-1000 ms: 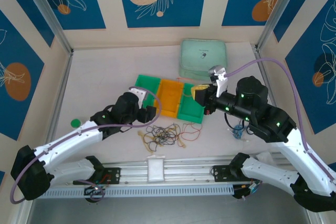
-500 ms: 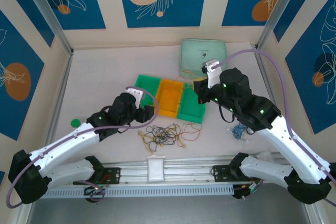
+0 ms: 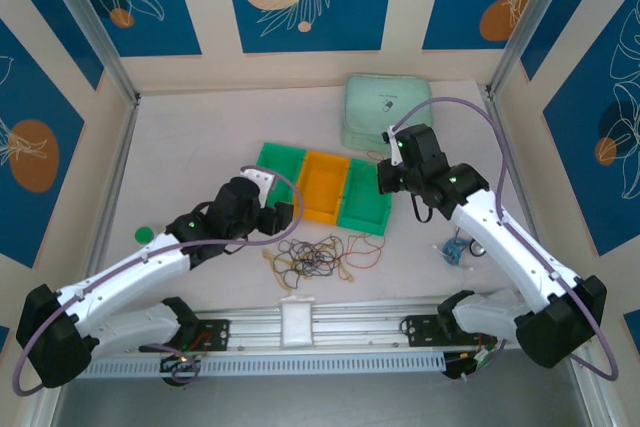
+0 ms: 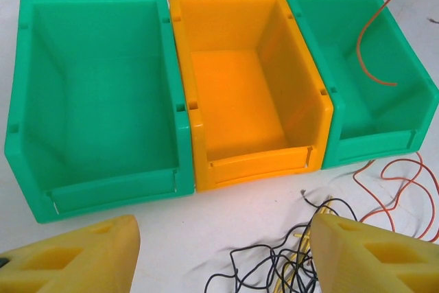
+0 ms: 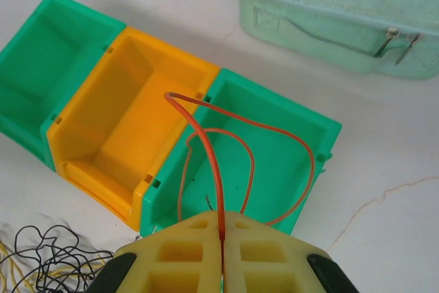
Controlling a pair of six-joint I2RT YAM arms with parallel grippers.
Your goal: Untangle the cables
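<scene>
— Where were the cables at that moment?

— Most of the cables (image 3: 315, 259) lay in one tangled heap on the table (image 3: 200, 137), close to its near edge and about the middle of its width. They were black, yellow and some red-orange loops. One red-orange cable (image 5: 214, 162) was apart from the heap, because I had it.

— On which side did you have it?

— In my right gripper (image 5: 221, 228). Its fingers were pressed fully together on that cable, and the loops rose from them over the right green bin (image 4: 319, 36). One end hung inside this bin. I could not tell if it touched the bottom.

— And the other side?

— My left gripper (image 4: 219, 259) stood rather wide open and held nothing. It hung well above the table, between the heap and the near side of the bins. Its yellow fingers (image 4: 75, 255) stood one on each side of the far part of the heap.

— How did the bins stand?

— The left green bin (image 4: 96, 80), the orange bin (image 4: 240, 80) and the right green bin touched each other in one row, around the middle of the table. A pale green case (image 3: 388, 107) lay behind them, by the far edge, toward the right corner.
</scene>
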